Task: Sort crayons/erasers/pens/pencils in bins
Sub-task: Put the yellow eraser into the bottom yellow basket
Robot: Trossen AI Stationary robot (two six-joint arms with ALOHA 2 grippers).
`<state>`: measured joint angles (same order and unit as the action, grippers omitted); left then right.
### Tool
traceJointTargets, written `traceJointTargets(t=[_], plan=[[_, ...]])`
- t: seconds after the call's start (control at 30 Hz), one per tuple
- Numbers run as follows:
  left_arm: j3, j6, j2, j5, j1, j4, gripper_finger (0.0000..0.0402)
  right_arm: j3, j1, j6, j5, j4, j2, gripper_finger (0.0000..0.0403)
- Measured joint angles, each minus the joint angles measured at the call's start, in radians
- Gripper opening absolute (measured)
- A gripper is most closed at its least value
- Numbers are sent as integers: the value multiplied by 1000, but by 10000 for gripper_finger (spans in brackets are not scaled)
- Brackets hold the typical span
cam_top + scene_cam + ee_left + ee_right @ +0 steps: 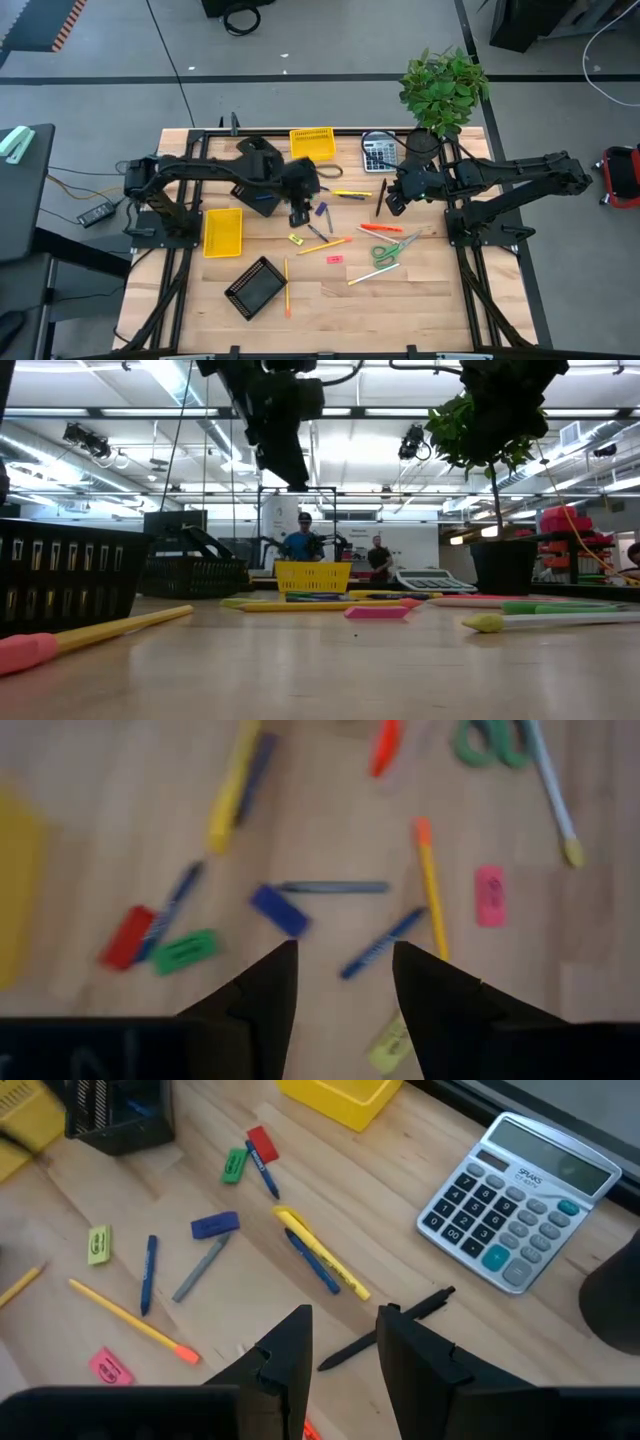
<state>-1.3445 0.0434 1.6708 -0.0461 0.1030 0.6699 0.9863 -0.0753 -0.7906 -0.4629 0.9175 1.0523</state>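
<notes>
The left tool (340, 990) hung released and empty above a blue crayon (381, 942); the right tool (343, 1345) hovered parted over a black pen (385, 1330).

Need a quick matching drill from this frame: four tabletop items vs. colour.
Items:
1. calculator
2. scissors handles
3. flat eraser beside the orange-tipped pencil
4. mesh bin at the table's front

Colours:
a. pink
b. black
c. grey
d. green

Pairs: 1-c, 2-d, 3-a, 4-b
</notes>
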Motion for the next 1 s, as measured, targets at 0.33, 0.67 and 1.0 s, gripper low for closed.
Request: traceJointTargets(t=[0.33, 0.67, 1.0], plan=[[6, -188, 111, -37, -76, 66, 150, 0, 0, -35, 0, -6, 0, 120], [30, -274, 151, -37, -89, 75, 158, 0, 0, -135, 0, -8, 0, 120], [29, -402, 180, -37, -118, 88, 216, 0, 0, -101, 0, -8, 0, 120]])
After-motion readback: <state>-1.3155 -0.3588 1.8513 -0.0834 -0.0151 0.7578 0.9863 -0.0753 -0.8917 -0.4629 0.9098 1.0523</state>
